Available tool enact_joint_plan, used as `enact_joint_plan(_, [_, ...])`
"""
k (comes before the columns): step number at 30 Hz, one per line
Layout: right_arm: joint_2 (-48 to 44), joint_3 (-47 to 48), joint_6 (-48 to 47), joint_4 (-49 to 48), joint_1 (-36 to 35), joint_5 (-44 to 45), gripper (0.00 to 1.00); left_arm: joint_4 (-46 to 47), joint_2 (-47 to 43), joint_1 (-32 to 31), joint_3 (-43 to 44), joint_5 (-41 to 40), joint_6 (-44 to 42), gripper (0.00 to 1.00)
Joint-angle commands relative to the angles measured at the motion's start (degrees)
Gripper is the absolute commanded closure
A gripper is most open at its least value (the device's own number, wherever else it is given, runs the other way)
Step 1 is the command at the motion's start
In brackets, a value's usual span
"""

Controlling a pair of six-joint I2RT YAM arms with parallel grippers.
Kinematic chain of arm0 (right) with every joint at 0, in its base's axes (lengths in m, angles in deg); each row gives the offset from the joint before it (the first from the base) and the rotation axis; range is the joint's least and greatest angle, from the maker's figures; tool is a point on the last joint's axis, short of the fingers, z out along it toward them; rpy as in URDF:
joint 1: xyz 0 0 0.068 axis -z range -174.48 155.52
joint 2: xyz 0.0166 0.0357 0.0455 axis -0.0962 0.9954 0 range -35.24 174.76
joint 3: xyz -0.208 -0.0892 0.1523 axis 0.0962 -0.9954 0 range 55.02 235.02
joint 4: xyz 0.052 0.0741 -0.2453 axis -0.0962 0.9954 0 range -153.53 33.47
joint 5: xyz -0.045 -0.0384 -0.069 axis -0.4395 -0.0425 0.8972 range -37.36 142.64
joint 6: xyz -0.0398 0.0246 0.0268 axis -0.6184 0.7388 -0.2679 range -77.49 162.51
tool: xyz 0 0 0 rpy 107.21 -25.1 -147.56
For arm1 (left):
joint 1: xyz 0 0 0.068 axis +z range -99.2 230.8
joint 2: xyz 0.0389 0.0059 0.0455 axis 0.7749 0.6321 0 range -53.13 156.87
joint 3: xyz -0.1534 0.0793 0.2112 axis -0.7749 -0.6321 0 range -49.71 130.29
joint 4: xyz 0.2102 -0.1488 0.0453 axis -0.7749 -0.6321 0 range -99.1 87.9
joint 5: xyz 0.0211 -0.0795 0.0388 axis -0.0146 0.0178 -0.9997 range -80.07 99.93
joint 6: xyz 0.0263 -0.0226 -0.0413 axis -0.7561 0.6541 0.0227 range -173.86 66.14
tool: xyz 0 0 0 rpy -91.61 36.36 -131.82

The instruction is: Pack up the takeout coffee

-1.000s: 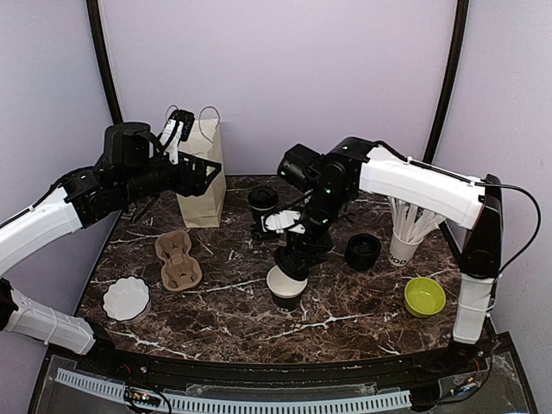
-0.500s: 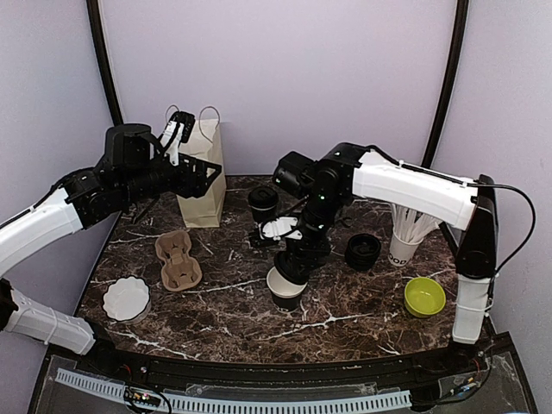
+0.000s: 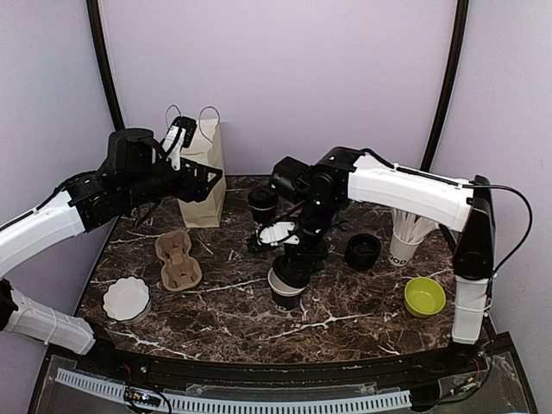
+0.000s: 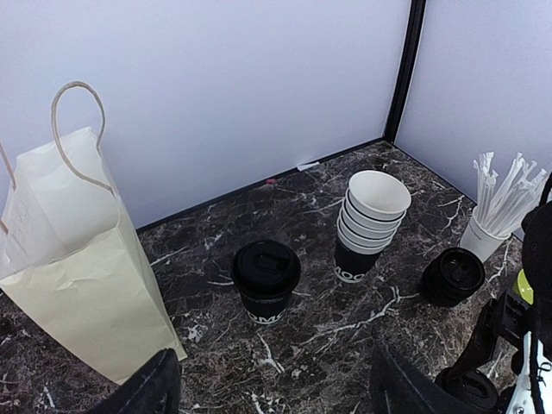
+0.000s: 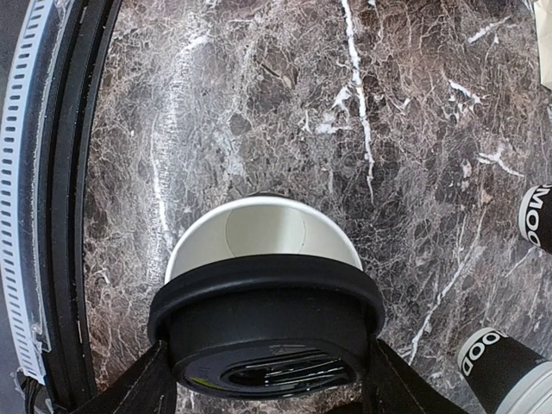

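An open paper cup (image 3: pixel 285 289) stands at the table's middle front, its white inside showing in the right wrist view (image 5: pixel 261 235). My right gripper (image 3: pixel 295 264) is shut on a round black lid (image 5: pixel 267 328) and holds it over the right part of that cup's rim. A lidded coffee cup (image 3: pixel 262 203) stands behind it; the left wrist view shows it (image 4: pixel 266 280) too. My left gripper (image 4: pixel 267 392) is open and empty, high up in front of the paper bag (image 3: pixel 201 177).
A stack of cups (image 4: pixel 368 220) and a stack of lids (image 3: pixel 363 251) stand right of centre. A cup of white sticks (image 3: pixel 405 233) and a green bowl (image 3: pixel 424 296) are at the right. A cardboard cup carrier (image 3: pixel 178 259) and white dish (image 3: pixel 127 297) lie left.
My right gripper has shifted a little down with the lid over the open cup. The left arm has barely moved.
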Motion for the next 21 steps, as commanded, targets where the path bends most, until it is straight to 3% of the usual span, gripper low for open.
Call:
enact_joint_plan(1, [1.1, -0.6, 0.5, 0.4, -1.0, 0.3, 0.29, 1.4, -1.7, 0.3, -1.1, -0.1, 0.1, 0.22])
enact_joint_plan(16, [0.5, 0.9, 1.3, 0.1, -1.3, -0.4, 0.17, 0.4, -1.5, 0.3, -2.0, 0.5, 1.3, 0.22])
enact_joint_plan(21, [-1.0, 1.0, 1.3, 0.0, -1.3, 0.8, 0.17, -4.1, -0.1, 0.3, -0.6, -0.3, 4.6, 0.15])
